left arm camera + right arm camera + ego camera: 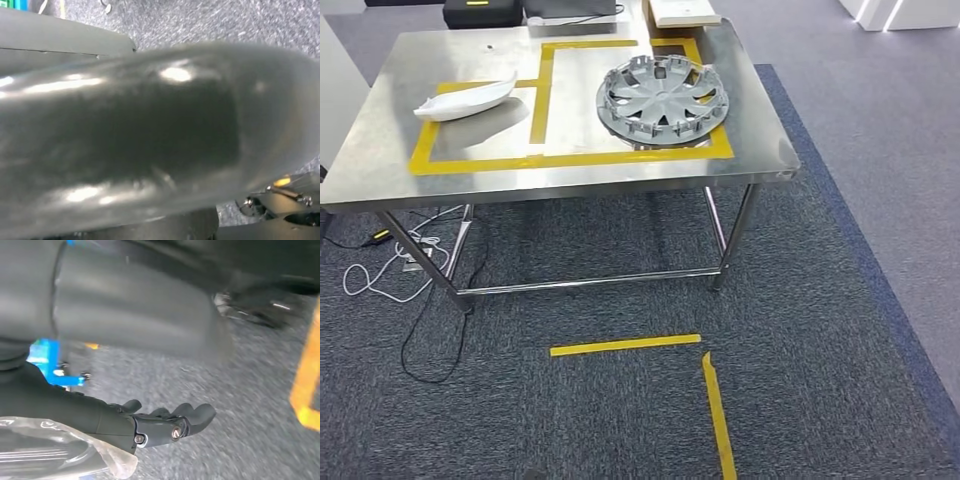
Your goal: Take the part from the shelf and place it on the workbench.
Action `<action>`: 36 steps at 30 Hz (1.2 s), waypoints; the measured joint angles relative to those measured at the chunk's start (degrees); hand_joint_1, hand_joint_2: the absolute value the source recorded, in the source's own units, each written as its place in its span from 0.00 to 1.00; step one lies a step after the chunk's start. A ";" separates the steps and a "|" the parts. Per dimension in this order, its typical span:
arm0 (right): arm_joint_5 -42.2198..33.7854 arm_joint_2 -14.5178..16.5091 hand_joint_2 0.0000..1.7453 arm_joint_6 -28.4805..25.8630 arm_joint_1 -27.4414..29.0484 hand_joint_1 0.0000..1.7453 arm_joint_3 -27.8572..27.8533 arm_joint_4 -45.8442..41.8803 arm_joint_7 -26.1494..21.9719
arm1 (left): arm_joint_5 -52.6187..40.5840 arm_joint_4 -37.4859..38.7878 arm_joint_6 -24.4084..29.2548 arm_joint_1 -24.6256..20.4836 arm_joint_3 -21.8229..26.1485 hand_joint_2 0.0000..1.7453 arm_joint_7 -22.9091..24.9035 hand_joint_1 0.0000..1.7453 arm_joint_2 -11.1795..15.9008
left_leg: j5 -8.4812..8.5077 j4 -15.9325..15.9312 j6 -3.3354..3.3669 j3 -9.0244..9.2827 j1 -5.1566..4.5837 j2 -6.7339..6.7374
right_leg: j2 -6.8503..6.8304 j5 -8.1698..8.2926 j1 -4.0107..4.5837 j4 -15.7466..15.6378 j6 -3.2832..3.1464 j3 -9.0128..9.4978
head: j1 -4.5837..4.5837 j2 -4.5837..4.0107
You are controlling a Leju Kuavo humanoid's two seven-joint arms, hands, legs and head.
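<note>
The right hand hung over grey carpet in its wrist view, dark fingers stretched out side by side and holding nothing. In the left wrist view a blurred grey shape covered the left hand, so whether it was apart or clamped could not be told. In the head view the steel surface filled the upper frame: a white curved part lay at upper left inside yellow tape, a silver wheel cover at upper centre-right.
</note>
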 joint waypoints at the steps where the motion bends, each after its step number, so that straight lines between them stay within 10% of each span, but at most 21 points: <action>1: 0.33 -0.01 0.00 0.06 -0.35 0.00 -0.25 0.04 -0.24 | 0.02 0.00 -0.85 -0.03 -0.08 0.00 -0.01 0.00 0.13 | 0.67 -0.05 -0.27 -0.21 -0.03 0.04 | 0.07 -0.67 0.11 -2.57 -0.27 1.42 | -0.04 0.00; 4: 0.94 -0.02 0.00 0.99 -0.84 0.00 -0.55 0.25 -0.03 | 0.05 0.06 -3.05 0.08 -0.48 0.00 1.26 0.00 0.55 | 0.92 0.12 -1.20 -0.65 0.19 -0.09 | -0.11 0.08 0.15 -3.38 -1.45 0.55 | -0.12 0.00; 9: -1.53 -0.09 0.00 3.70 -0.80 0.00 -2.27 0.45 -0.39 | 0.06 0.13 -5.45 0.40 -1.33 0.00 5.03 0.00 0.85 | -11.72 14.73 -2.19 -2.39 0.46 -0.36 | -0.87 3.05 0.20 -2.44 -2.99 -3.33 | -0.65 0.00; 11: -2.51 -0.11 0.00 4.08 -0.84 0.00 -3.30 0.45 -1.04 | -0.27 0.13 -5.74 0.35 -1.55 0.00 5.64 0.00 0.89 | -9.47 17.57 -2.14 -1.27 0.50 -0.43 | -0.67 4.00 0.25 -1.46 -2.85 -5.51 | -0.65 0.00; 13: -2.85 -0.15 0.00 4.23 -0.90 0.00 -4.23 0.44 -1.70 | -1.11 0.13 -5.30 0.38 -2.02 0.00 5.32 0.00 0.92 | -5.93 13.54 -1.68 2.62 0.52 -1.59 | -0.09 4.90 0.23 -0.47 -2.52 -7.62 | -0.65 0.00; 16: -2.61 -0.24 0.00 5.09 -1.11 0.00 -4.99 0.44 -3.50 | -3.16 0.13 -4.18 0.43 -3.33 0.00 4.06 0.00 0.85 | -7.79 2.59 -0.81 9.72 0.55 -4.26 | 1.22 6.25 0.38 0.71 -1.77 -9.78 | -0.64 0.00; 19: -2.44 -0.60 0.00 6.22 -1.00 0.00 -5.48 0.48 -4.56 | -5.46 0.12 -3.77 -0.02 -5.07 0.00 4.09 0.00 0.23 | -8.87 -0.29 -0.24 10.30 0.70 -2.87 | 2.27 7.09 0.33 1.30 -0.72 -11.55 | -0.61 0.00; 24: -2.80 -0.97 0.00 8.33 -0.67 0.00 -6.62 0.58 -5.25 | -11.55 0.13 -4.80 -0.31 -9.48 0.00 6.57 0.00 -0.68 | -7.25 -0.63 0.91 8.26 0.59 0.53 | 0.59 -1.21 0.04 14.95 0.45 -17.05 | -0.11 0.00; 26: -2.32 -1.00 0.00 9.10 -0.56 0.00 -6.98 0.61 -5.46 | -14.01 0.13 -6.93 -0.63 -11.91 0.00 7.49 0.00 -0.73 | -6.70 -0.51 0.80 7.52 0.49 1.90 | 0.28 -1.23 -0.04 15.60 0.66 -15.77 | -0.11 0.00; 30: -1.12 -1.12 0.00 10.51 -0.71 0.00 -7.13 0.61 -6.41 | -16.67 0.13 -10.59 -1.31 -16.36 0.00 9.46 0.00 -0.76 | -6.18 -0.16 0.10 7.11 0.16 4.18 | -3.66 2.73 0.22 1.25 0.06 -5.83 | -0.15 0.00; 34: -1.65 -1.13 0.00 11.26 -0.35 0.00 -7.51 0.66 -7.15 | -16.94 0.13 -10.55 -1.59 -18.34 0.00 9.89 0.00 -0.77 | -6.06 0.15 -1.04 7.09 0.04 5.59 | -3.09 3.32 0.42 -0.43 -1.70 -5.83 | -0.38 0.00; 36: -1.73 -1.15 0.00 11.41 -0.15 0.00 -7.69 0.68 -7.48 | -17.16 0.13 -10.60 -1.65 -19.01 0.00 10.26 0.00 -0.77 | -8.46 2.93 -1.65 6.01 0.25 3.67 | -2.06 4.00 0.22 -0.63 -2.56 -6.00 | -0.48 0.00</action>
